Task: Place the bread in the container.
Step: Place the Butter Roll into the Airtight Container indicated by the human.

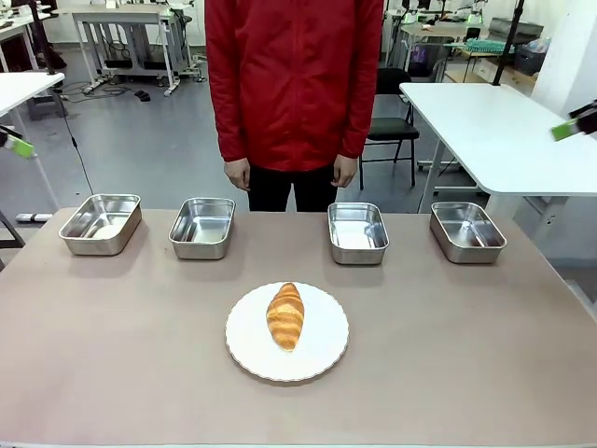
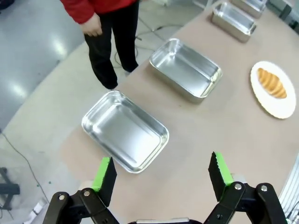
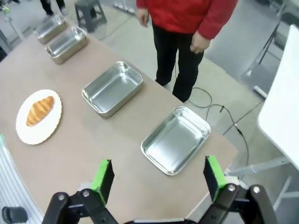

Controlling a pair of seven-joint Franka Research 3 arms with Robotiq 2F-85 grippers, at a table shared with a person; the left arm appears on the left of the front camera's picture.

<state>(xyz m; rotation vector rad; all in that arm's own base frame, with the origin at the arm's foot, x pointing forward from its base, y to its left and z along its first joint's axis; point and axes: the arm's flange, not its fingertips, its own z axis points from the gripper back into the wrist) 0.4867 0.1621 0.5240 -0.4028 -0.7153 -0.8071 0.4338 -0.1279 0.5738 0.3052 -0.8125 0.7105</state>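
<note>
Golden bread point(image 1: 285, 316) well apart from jaws

White plate point(image 1: 326, 341) ctr of table point(image 1: 466, 355); person point(image 1: 294, 84) in red jacket behind.

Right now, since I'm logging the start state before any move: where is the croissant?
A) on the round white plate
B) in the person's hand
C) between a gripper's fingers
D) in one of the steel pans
A: the croissant lies on the round white plate, on the table at the robot's side of the row of pans.
</note>
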